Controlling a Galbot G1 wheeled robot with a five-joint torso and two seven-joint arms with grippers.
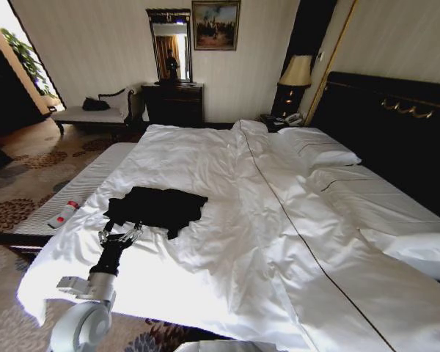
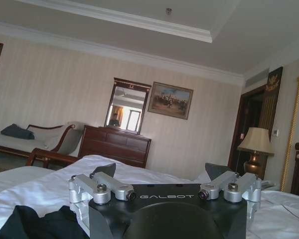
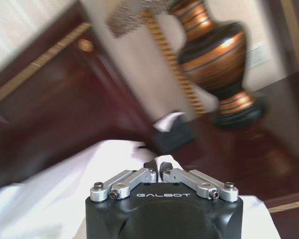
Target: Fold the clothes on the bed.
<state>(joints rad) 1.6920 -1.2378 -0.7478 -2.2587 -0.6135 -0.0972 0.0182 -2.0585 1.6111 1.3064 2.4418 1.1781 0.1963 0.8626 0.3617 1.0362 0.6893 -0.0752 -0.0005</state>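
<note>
From the head camera we see the black T-shirt (image 1: 156, 207) lying crumpled on the bed (image 1: 279, 242), near its left edge, with open white duvet around it. Our left gripper (image 1: 120, 235) sits just at the shirt's near edge, fingers spread. A small bottle (image 1: 63, 214) lies on the striped bench (image 1: 95, 182) beside the bed; patterned carpet and a dresser (image 1: 174, 103) lie beyond.

In the left wrist view, that gripper (image 2: 159, 172) stands wide open, black cloth (image 2: 35, 224) bunched beside it on the sheet, facing the dresser (image 2: 114, 145), mirror (image 2: 127, 105) and lamp (image 2: 255, 149).

In the right wrist view, our right gripper (image 3: 158, 163) has its fingers pressed together, pinching a bit of the white bedding (image 3: 50, 199) near a bronze lamp base (image 3: 217, 59) and dark wood.
</note>
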